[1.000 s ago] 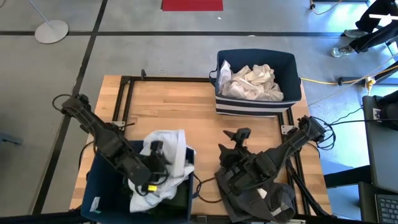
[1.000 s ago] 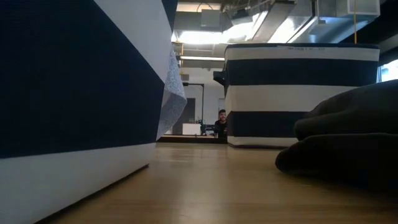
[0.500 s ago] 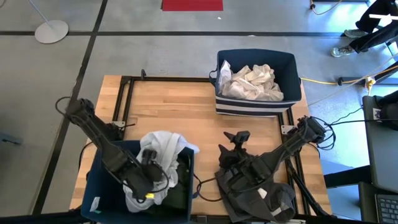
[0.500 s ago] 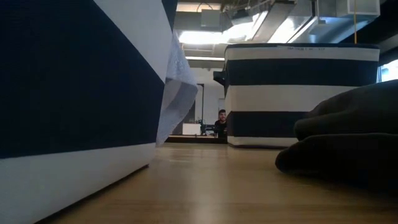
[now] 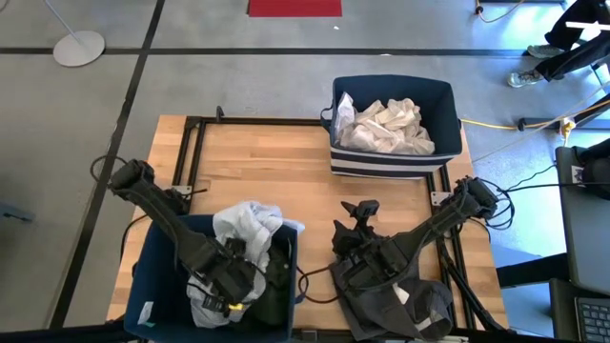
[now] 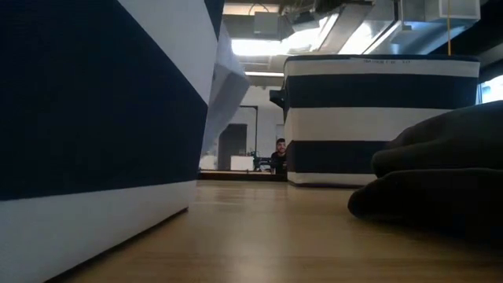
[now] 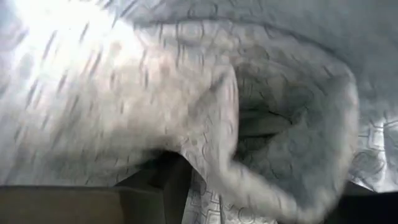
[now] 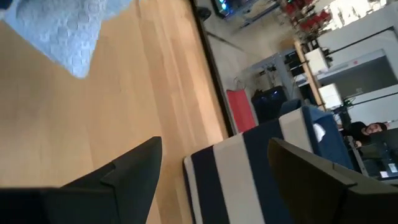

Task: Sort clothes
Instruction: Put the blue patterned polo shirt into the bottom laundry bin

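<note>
Landmark is the near-left navy bin (image 5: 152, 286) at the table's front-left corner. Left gripper (image 5: 232, 276) is down inside that bin, buried in a white patterned garment (image 5: 250, 225); the wrist view shows only fabric (image 7: 205, 124) against the lens, so I cannot tell from the pictures whether the fingers grip it or are released. That garment bulges over the bin's right rim, and a flap hangs outside the wall in the low view (image 6: 224, 86). Right of the bin, across a narrow strip of bare wooden table (image 5: 267, 162), the right gripper (image 5: 351, 229) sits above a dark grey clothes pile (image 5: 400, 305) with fingers (image 8: 124, 174) spread apart and nothing between them. The pile runs to the table's front edge. Far from the near bin, at the back-right edge, a striped navy bin (image 5: 396, 157) holds cream and white clothes (image 5: 386, 126). The table's middle and back-left are open wood, with a black frame rail (image 5: 191, 152) along the left side.
</note>
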Motion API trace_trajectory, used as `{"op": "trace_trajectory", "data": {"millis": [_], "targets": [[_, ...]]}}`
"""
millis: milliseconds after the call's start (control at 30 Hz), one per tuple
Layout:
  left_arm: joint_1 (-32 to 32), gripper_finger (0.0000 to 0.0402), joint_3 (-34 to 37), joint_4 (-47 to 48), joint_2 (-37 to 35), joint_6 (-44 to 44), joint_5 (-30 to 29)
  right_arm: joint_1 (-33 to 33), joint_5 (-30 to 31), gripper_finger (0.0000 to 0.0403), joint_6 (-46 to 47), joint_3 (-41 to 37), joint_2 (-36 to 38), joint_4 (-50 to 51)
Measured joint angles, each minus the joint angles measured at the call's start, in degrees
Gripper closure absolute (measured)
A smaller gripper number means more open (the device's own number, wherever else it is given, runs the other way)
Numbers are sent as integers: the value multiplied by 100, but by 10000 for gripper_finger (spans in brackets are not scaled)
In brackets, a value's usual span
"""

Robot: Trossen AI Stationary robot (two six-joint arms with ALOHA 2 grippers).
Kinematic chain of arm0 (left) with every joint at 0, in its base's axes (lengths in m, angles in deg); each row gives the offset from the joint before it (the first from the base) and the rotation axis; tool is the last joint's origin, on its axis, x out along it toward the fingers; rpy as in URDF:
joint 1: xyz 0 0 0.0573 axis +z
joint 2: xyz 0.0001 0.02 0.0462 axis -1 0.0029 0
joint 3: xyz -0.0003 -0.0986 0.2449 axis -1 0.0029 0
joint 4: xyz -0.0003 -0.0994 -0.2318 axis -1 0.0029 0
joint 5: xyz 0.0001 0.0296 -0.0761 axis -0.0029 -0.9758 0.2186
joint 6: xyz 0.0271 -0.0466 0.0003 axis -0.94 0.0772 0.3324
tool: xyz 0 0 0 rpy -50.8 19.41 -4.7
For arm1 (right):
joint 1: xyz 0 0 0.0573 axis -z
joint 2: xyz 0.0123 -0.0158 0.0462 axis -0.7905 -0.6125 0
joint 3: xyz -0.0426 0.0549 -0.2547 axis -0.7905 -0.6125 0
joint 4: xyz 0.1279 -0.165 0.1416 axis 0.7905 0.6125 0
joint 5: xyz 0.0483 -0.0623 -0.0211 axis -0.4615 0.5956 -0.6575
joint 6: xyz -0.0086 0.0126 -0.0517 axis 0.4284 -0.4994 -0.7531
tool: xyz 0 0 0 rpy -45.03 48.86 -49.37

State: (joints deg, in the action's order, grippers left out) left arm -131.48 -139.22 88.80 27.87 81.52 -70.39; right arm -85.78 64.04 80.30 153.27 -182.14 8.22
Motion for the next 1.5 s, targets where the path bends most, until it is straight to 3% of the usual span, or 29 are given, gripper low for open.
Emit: {"op": "trace_trajectory", "data": {"millis": [167,367,467,567,633,767,967,1167,1367,1500], "targets": [[-14,229,-34,-79,-726,260,-132,108,-205,111,-43,-152,0,-180],[-164,229,-35,-115,-1639,340,-906,335,-823,111,-543,-654,-2,-1086],[-316,229,-35,-135,-1994,318,-1460,464,-1381,111,-1166,-1120,30,-2183],[-452,229,-35,-128,-2253,271,-1950,653,-2225,111,-2086,-1780,166,-3815],[-499,229,-35,-126,-2354,217,-2133,794,-2419,111,-2637,-2275,291,-5027],[-529,229,-35,-109,-2401,213,-2303,1048,-2547,111,-3435,-3146,367,-6848],[-521,229,-33,-86,-2369,213,-2313,1273,-3628,111,-3614,-3780,331,-8757],[-512,229,-33,-83,-2370,236,-2444,1306,-3291,111,-3960,-3829,328,-9421],[-509,229,-33,-81,-2370,256,-2449,1595,-3428,111,-4124,-3832,145,-9850],[-509,229,-21,-92,-2370,261,-2451,1723,-3422,138,-4344,-3829,37,-10210]]}}
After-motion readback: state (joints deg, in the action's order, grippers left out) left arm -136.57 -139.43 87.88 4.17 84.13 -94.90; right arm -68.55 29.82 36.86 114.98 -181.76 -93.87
